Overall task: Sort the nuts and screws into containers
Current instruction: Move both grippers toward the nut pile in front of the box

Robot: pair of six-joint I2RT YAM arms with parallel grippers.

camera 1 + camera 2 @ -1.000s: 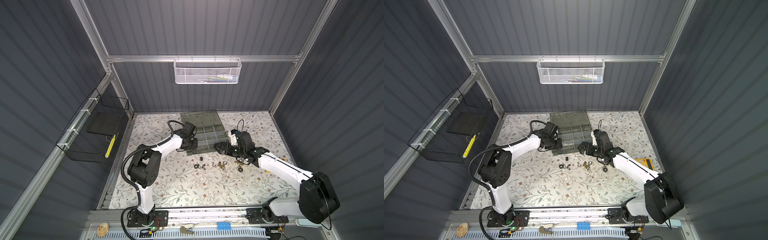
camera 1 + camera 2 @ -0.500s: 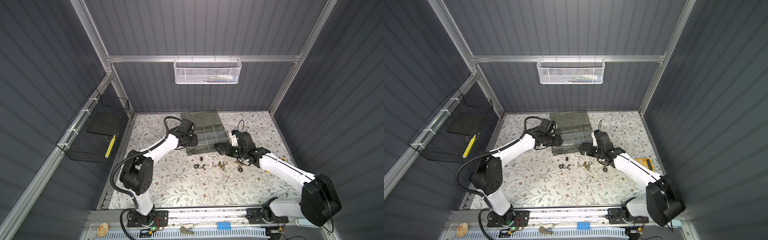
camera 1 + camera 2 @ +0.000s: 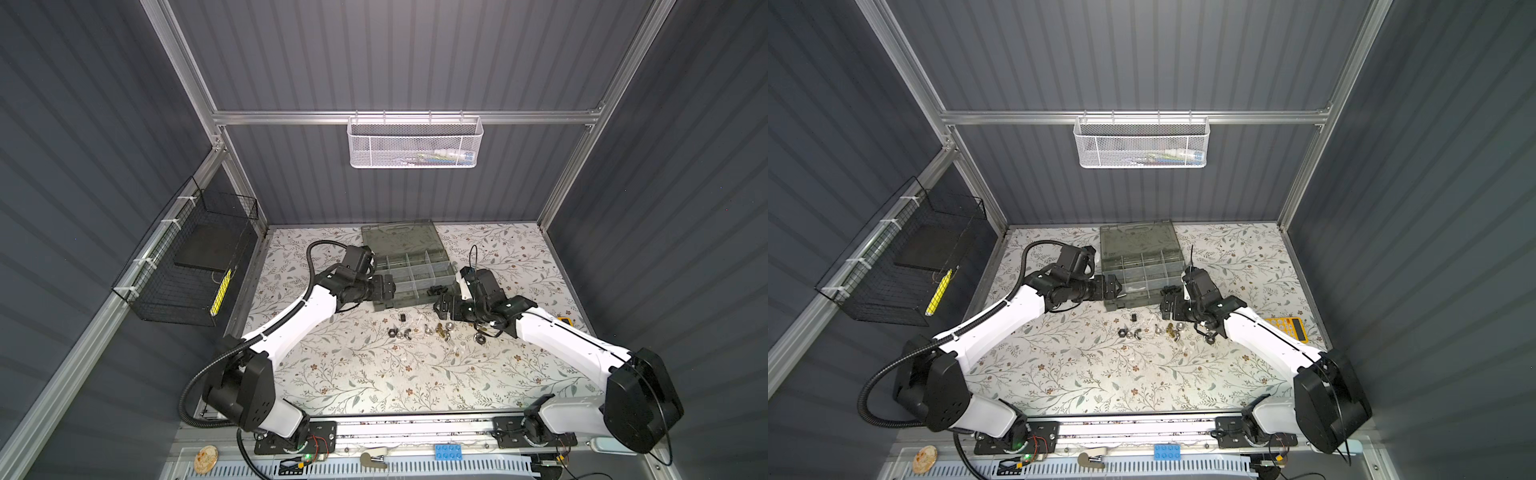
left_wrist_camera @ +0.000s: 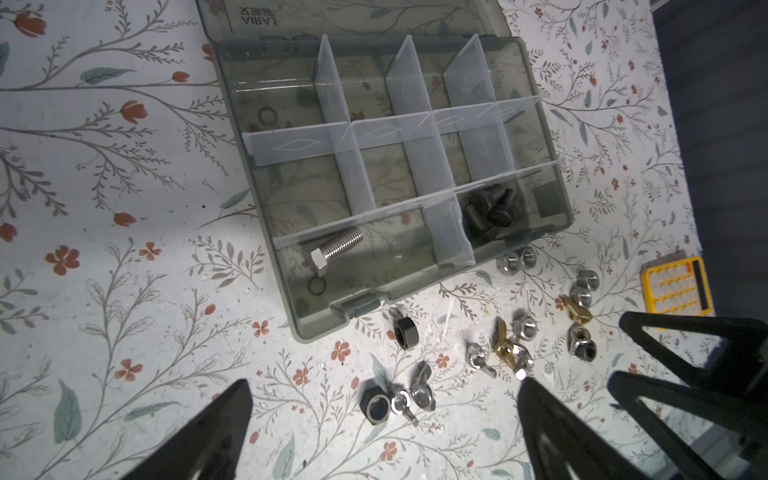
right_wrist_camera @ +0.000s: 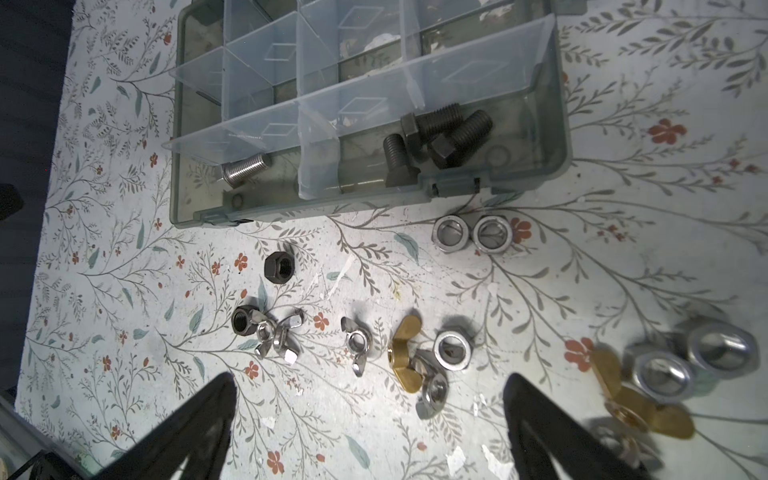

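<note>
In both top views my left gripper is at the front left corner of the organiser case, whose lid lies open behind it. My right gripper is at the case's front right corner. The loose nuts are scattered on the flowered table just in front of the case. The same layout shows from the other eye: left gripper, right gripper.

In the left wrist view my left gripper stands spread wide with nothing between its fingers. A silver bolt lies in the case's front row of compartments, and the black bolts are in the neighbouring front compartment. A black hex nut stands just outside the case's front wall. A yellow calculator lies well off to the case's right.

In the right wrist view my right gripper is also spread wide and empty. A pair of silver nuts sits just beside the case's front wall, and a brass wing nut lies farther out from it among silver pieces.
</note>
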